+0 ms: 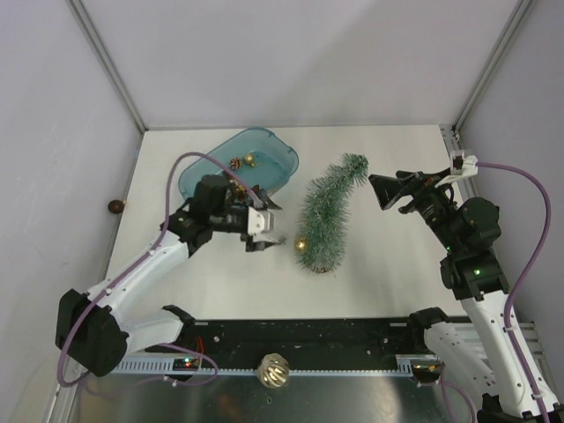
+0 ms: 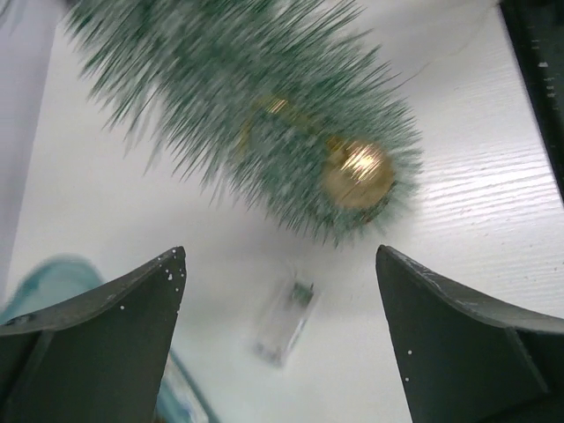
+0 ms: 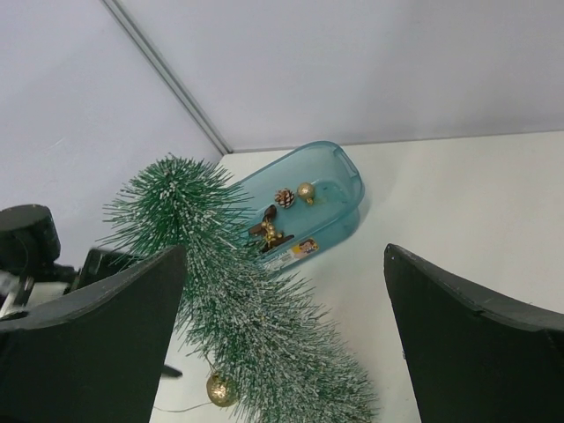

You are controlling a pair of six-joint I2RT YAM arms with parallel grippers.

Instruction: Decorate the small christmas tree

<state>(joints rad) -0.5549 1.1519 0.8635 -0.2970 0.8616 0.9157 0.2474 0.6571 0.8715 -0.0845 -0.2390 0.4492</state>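
The small christmas tree [image 1: 328, 216] is in the middle of the table, its bent tip toward the far side and its base toward me. A gold bauble [image 1: 301, 244] hangs low on its left side, and also shows in the left wrist view as a gold bauble [image 2: 357, 172] among blurred needles [image 2: 247, 115]. My left gripper [image 1: 269, 225] is just left of the tree, open and holding nothing [image 2: 280, 251]. My right gripper [image 1: 388, 189] hovers right of the treetop, open and empty [image 3: 284, 249], looking down on the tree [image 3: 256, 326].
A teal tub [image 1: 273, 154] at the back left holds a pinecone [image 3: 284, 197], a gold bauble [image 3: 306, 190] and a brown star-shaped ornament [image 3: 267, 231]. A small clear box [image 2: 284, 319] lies on the table under my left gripper. A brown ball [image 1: 115, 206] lies off the table's left edge. A bauble [image 1: 274, 370] rests on the near rail.
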